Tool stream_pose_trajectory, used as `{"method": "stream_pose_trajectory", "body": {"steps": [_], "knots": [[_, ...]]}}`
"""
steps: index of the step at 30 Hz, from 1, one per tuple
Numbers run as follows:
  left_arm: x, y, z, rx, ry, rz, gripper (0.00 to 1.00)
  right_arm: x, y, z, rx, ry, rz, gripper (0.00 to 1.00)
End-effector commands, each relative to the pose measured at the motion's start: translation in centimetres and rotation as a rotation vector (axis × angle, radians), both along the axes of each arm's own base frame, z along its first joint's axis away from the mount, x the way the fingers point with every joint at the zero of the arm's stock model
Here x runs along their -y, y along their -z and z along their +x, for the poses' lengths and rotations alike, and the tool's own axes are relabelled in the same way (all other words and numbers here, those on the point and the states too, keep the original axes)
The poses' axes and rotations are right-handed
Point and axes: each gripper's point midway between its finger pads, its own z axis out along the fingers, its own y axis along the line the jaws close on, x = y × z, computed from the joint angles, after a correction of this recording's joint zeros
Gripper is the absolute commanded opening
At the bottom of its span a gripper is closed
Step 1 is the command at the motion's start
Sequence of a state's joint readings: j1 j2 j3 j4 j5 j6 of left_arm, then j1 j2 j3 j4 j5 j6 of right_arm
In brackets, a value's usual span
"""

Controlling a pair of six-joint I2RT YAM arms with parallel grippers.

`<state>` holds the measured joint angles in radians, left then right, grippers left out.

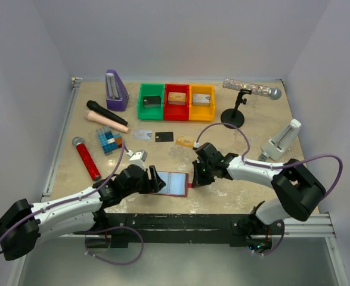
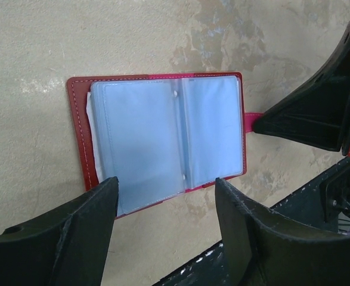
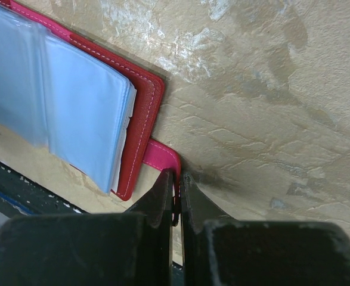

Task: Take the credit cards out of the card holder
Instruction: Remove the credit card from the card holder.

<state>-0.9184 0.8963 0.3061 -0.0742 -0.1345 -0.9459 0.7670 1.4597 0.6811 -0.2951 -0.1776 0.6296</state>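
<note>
The card holder (image 1: 173,183) lies open and flat near the table's near edge, between my two grippers, pale blue lining up. Its long axis runs left to right, the fold runs near to far, and its small red tab (image 3: 163,156) points right. My right gripper (image 3: 178,179) is pinched tight on that tab. My left gripper (image 2: 166,185) stands with its jaws wide apart at the holder's left side, holding nothing. Three credit cards (image 1: 164,137), one silvery, one black and one gold-tan, lie in a row farther out, well apart from the holder. The table (image 1: 252,190) is mottled tan with pale patches, a black rail (image 1: 180,221) runs along its near edge, and plain pale walls (image 1: 180,36) enclose it.
</note>
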Motion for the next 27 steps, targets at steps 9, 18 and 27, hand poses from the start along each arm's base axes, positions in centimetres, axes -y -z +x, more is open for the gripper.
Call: {"method": "stream_pose_trajectory", "body": {"steps": [9, 18, 27], "knots": [[0.1, -0.4, 1.3, 0.021, -0.033, 0.035, 0.70, -1.1, -0.9, -0.1, 0.020, -0.019, 0.071, 0.00], [0.5, 0.2, 1.1, 0.002, -0.018, 0.040, 0.71, -3.1, -4.3, -0.6, 0.077, -0.089, 0.236, 0.00], [0.8, 0.4, 1.0, -0.006, 0.000, 0.033, 0.71, -3.7, -5.0, -0.8, 0.083, -0.106, 0.282, 0.00]]}}
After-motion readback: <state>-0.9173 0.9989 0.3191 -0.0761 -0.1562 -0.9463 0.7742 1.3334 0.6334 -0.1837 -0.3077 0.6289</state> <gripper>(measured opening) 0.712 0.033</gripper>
